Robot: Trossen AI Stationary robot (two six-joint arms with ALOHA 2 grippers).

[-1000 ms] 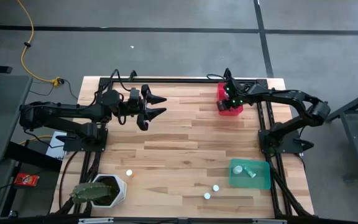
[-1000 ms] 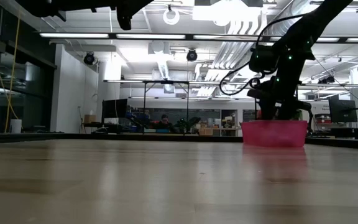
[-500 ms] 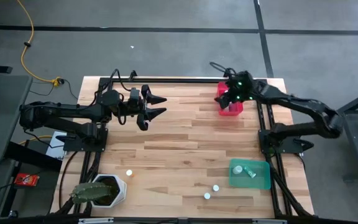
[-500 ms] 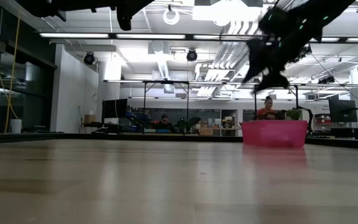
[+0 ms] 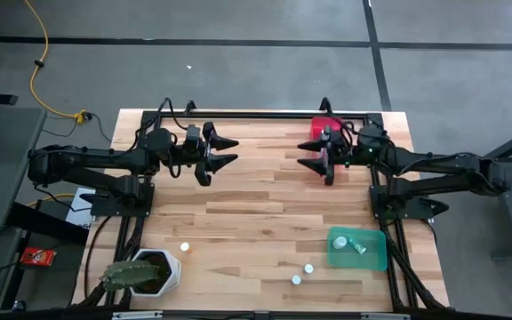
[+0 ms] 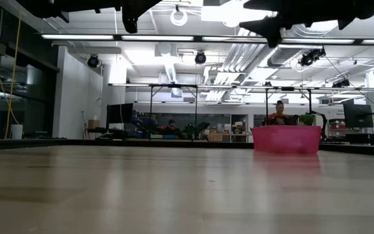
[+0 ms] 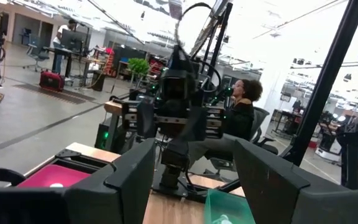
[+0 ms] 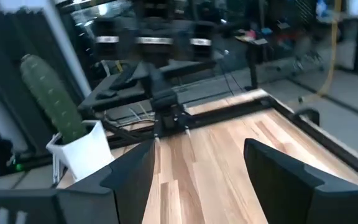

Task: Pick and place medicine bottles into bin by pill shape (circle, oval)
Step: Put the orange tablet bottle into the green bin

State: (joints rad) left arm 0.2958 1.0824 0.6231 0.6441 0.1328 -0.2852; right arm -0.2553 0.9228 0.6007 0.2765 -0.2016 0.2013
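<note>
While both arms hang above the far half of the surface (image 5: 256, 204), pale butcher-block planks show bare between them. Left gripper (image 5: 225, 151) sits over the far-left area, fingers apart, holding nothing. Right gripper (image 5: 308, 156) faces it from just beside the pink bin (image 5: 325, 127) at the far-right edge, fingers likewise apart and empty; in the left wrist view a white cap shows inside that bin. Green bin (image 5: 359, 249) rests near the near-right edge with at least 1 bottle lying in it. 3 loose medicine bottles (image 5: 308, 268) stand on the near half: 2 close together just left of the green bin, 1 apart beside the white plant pot (image 5: 165, 269), which holds a cactus (image 5: 127, 277) at the near-left corner. Black frame rails border the surface. Floor around it is grey concrete crossed by dark lines, a yellow cable (image 5: 36, 53) trailing at far left. Low view looks into a large workshop: ceiling strip lights, ducts, other benches, monitors. A seated person (image 6: 279, 114) shows behind the pink bin.
</note>
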